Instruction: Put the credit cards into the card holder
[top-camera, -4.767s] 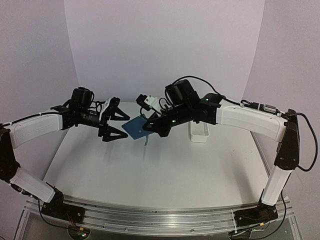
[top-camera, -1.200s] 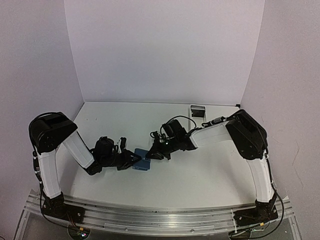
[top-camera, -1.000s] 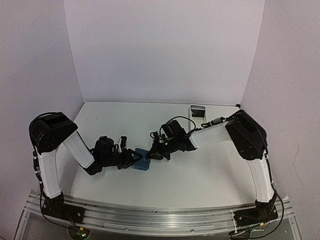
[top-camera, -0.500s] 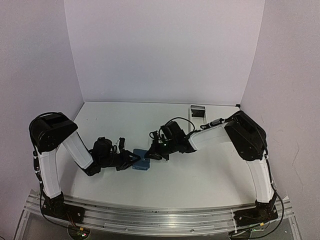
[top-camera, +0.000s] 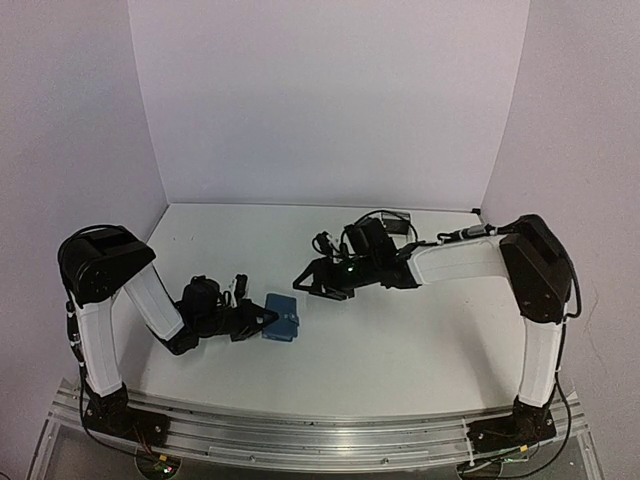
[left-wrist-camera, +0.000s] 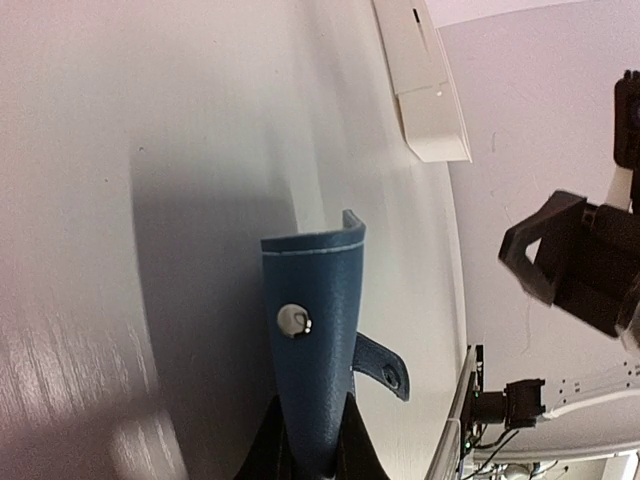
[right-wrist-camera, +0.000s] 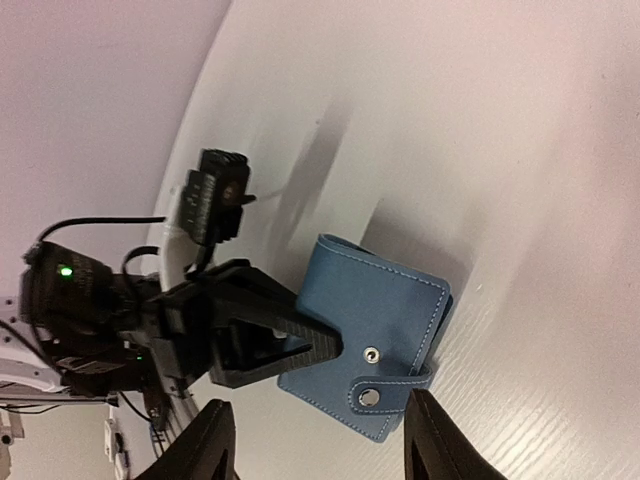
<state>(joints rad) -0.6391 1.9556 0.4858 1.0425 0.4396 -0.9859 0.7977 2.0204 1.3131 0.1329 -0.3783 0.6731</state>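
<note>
Blue stitched-leather folding card holder (top-camera: 283, 320): looks soft, light, floppy. Left claw (top-camera: 263, 322) clenched on its edge; right claw (top-camera: 306, 281) released, apart. Likely best gripped along the folded spine.

White matte table (top-camera: 400, 350) bearing a small blue stitched folding card holder (top-camera: 282, 318) and, well apart, a long white rectangular tray (left-wrist-camera: 425, 85).

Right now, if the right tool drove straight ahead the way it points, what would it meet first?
Probably the card holder, gripped by the left tool: it sits ahead between the right tool's open fingers, though depth is unclear.
</note>
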